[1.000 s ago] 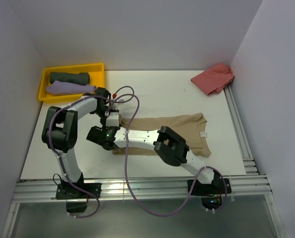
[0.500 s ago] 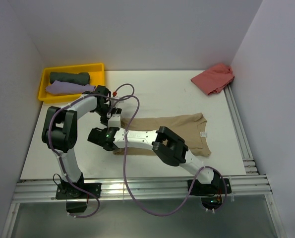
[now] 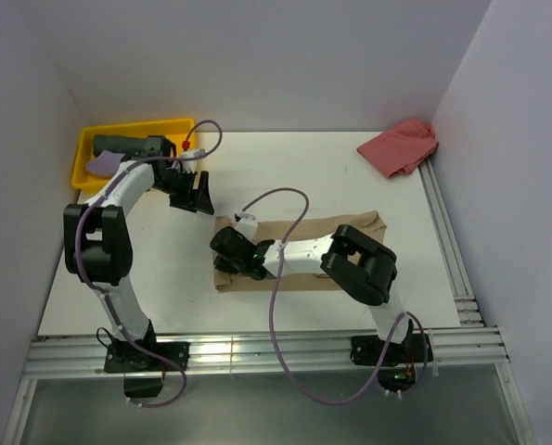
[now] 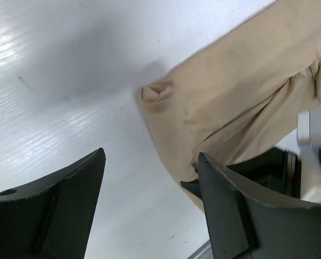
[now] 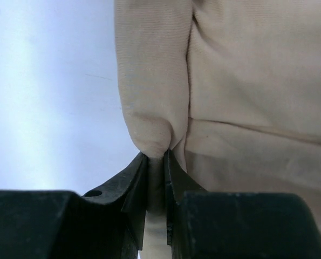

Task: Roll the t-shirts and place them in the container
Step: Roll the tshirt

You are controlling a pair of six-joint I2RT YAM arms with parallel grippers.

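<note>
A plain tan t-shirt [image 3: 327, 227] on a white surface [image 3: 303, 167]. A plain salmon-red t-shirt [image 3: 401, 146]. A bright yellow tray [image 3: 141, 124] holds a dark grey-green t-shirt [image 3: 118, 144] and a lilac t-shirt [image 3: 97, 163]. Purple cables [image 3: 272, 311] trail from white-and-black arms.

Left jaws spread wide, right jaws nipped shut on cloth.
The left arm [image 3: 95, 246] rises from its base, folds at the elbow and reaches away to the far side, its left gripper [image 3: 201, 197] standing well apart and holding nothing. The right arm [image 3: 359, 269] bends sharply and stretches leftward, low. Its right gripper [image 5: 156, 159] pinches a fold of the tan t-shirt [image 5: 246, 81] between nearly closed fingers.
</note>
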